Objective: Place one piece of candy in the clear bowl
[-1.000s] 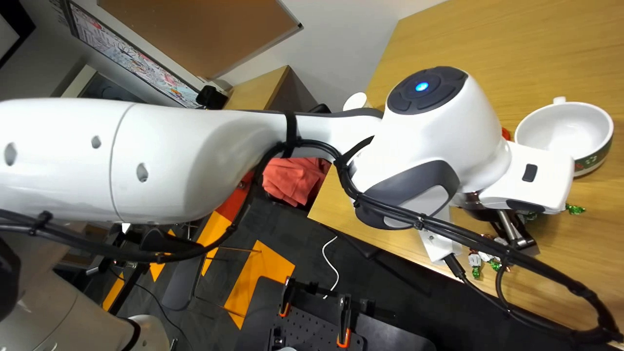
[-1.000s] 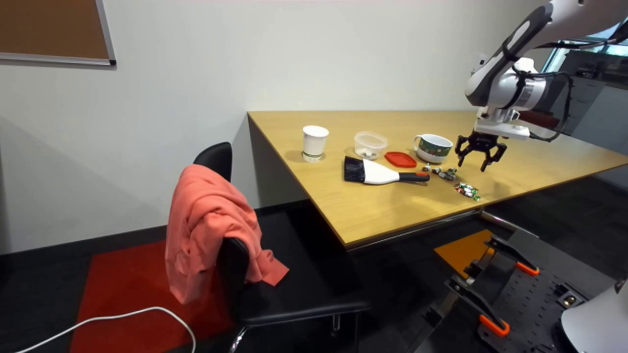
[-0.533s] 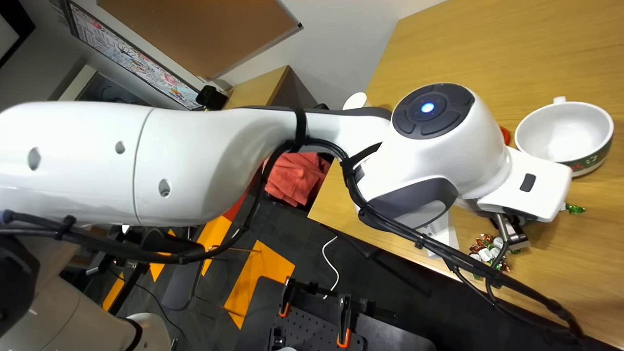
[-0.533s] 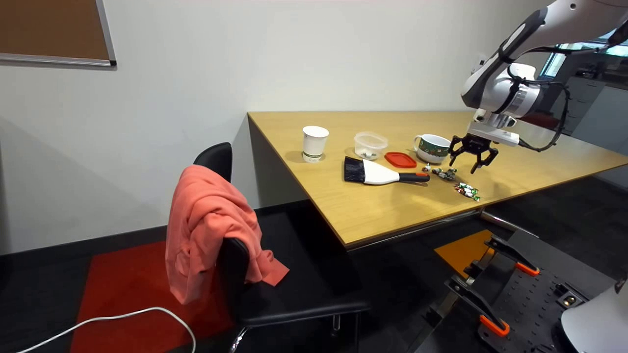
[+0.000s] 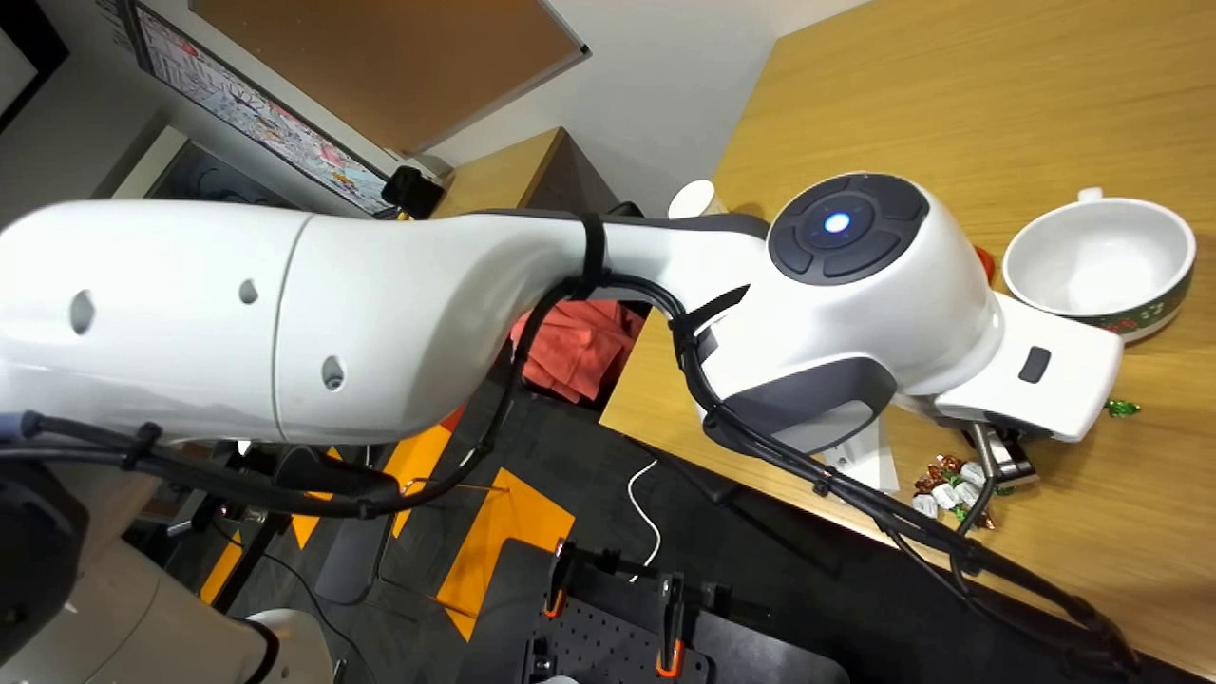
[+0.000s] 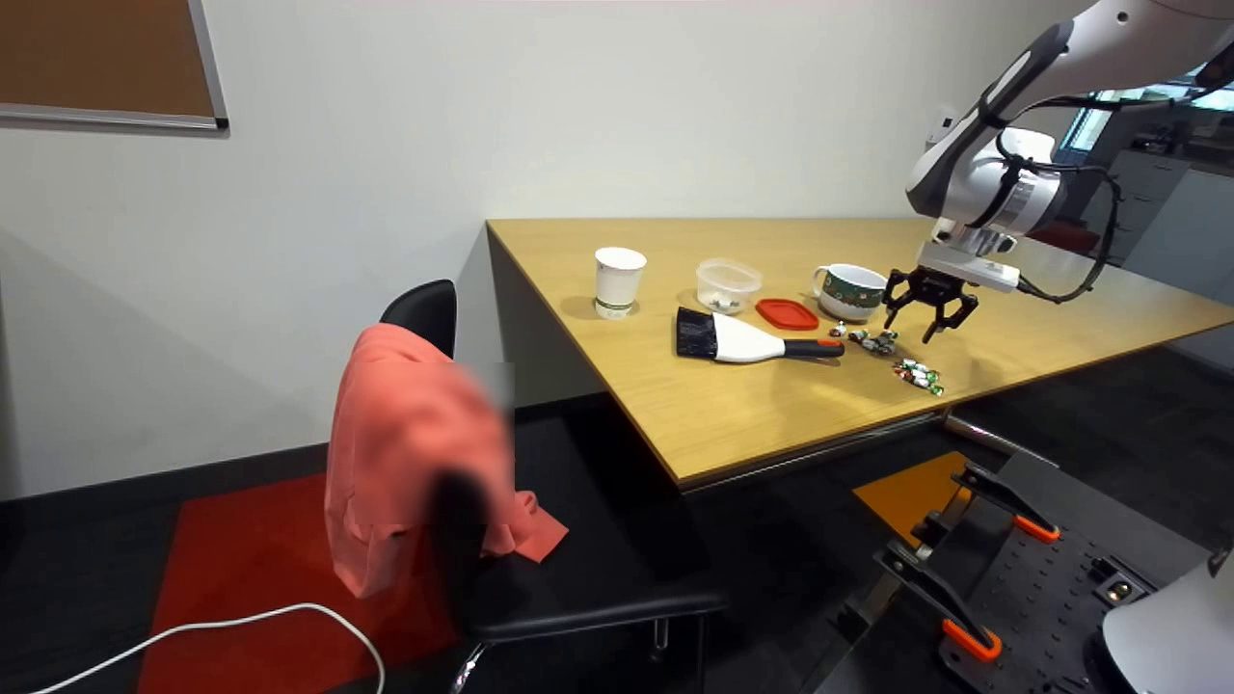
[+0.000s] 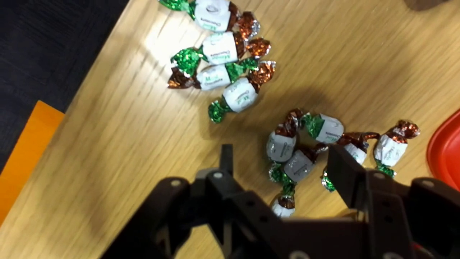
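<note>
Arm [image 5: 427, 313] lower over the bench [image 6: 733, 424] than a second ago; things there unmoved. Jaws spread, holding nothing, above and near the candies [image 7: 282, 145], likely to straddle just one. One brush [image 6: 757, 342]; one mug [image 6: 850, 292]; one paper cup [image 6: 619, 282]. One clear bowl [image 6: 728, 284], on the bench beside one red lid [image 6: 788, 314], uncovered presumably for the drop; pale contents [image 6: 723, 302] too small to count. Candies: ten showing in the wrist view, four bunched, six strewn looser.

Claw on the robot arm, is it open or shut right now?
The claw is open: in the wrist view its fingers stand apart, with wrapped candies showing between them.
</note>
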